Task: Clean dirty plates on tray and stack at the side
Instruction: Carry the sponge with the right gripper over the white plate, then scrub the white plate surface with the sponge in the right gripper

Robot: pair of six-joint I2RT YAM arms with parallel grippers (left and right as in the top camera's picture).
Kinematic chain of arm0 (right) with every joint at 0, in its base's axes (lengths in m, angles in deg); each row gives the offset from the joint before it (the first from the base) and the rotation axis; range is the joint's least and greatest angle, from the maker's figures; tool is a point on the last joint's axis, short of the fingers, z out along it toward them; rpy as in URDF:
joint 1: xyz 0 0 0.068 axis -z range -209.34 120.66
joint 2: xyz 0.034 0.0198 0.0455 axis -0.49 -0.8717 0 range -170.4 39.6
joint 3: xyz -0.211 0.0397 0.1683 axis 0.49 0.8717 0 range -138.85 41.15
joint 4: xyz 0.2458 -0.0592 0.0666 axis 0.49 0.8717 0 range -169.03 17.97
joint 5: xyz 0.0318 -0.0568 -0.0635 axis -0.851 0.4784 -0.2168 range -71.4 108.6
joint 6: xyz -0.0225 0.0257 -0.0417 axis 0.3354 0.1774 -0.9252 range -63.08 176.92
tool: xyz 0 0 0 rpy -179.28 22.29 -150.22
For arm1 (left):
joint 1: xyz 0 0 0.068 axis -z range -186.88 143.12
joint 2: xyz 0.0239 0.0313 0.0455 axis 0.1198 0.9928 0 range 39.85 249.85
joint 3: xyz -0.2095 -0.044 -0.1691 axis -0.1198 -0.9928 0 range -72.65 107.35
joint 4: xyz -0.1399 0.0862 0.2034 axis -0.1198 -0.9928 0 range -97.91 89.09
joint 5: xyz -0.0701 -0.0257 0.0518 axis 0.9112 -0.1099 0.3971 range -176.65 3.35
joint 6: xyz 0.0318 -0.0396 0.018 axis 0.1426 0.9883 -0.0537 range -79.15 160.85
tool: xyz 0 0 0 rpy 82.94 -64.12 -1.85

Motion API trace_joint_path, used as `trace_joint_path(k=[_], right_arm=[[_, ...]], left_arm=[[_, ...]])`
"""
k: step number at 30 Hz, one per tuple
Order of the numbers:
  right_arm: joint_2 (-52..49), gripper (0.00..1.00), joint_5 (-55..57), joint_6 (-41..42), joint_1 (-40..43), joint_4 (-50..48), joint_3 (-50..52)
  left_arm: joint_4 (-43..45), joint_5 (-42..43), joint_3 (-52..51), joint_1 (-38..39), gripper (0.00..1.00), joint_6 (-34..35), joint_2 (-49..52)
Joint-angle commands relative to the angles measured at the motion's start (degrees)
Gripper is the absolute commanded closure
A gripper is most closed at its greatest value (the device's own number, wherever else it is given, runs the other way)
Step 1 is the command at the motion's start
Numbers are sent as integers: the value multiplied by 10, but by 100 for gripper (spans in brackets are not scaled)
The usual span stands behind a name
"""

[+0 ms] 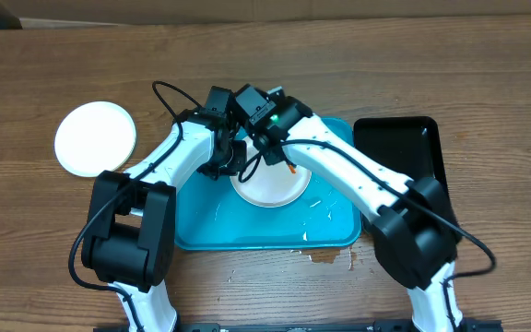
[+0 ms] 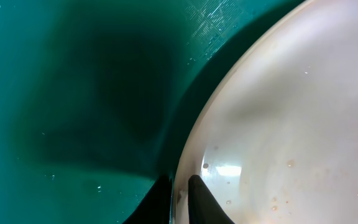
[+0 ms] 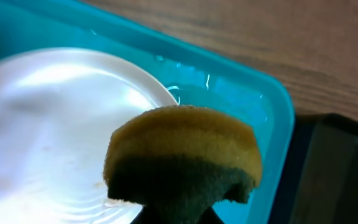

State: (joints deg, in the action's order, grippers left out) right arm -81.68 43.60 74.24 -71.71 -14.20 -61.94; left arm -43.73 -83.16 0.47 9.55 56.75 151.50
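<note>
Glossy round plate (image 3: 55,124) on wet turquoise tray (image 3: 253,106); porous yellow-green sponge (image 3: 185,149).

The worktop (image 1: 358,55) is brown wood with the grain running side to side. Three things lie directly on it. A turquoise tray (image 1: 201,231) sits in the middle, in front of the two arms. A narrower black tray (image 1: 399,148) lies just beside its right edge (the arm covers part of that seam, so it is unclear whether the two touch). A round white plate (image 1: 95,138) lies well apart on the left, flat on the bare wood. At the turquoise tray's near right corner the wood shows a small dark patch (image 1: 332,257), possibly wet.
</note>
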Motion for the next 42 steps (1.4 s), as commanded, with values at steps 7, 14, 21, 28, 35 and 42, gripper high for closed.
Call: trace_joint_path(k=[7, 14, 21, 28, 35, 42], right_arm=[[-37, 96, 20, 24, 4, 2, 8], [-46, 96, 9, 37, 4, 1, 8], [-68, 91, 9, 37, 6, 0, 8], [-68, 83, -31, 56, 22, 3, 8], [-68, 76, -56, 54, 40, 4, 8], [-68, 78, -67, 52, 43, 16, 7]], left_arm=[[0, 6, 0, 1, 84, -5, 6], [0, 6, 0, 1, 84, -5, 6], [0, 6, 0, 1, 83, -5, 6], [0, 6, 0, 1, 83, -5, 6], [0, 6, 0, 1, 82, -5, 6], [0, 6, 0, 1, 82, -5, 6]])
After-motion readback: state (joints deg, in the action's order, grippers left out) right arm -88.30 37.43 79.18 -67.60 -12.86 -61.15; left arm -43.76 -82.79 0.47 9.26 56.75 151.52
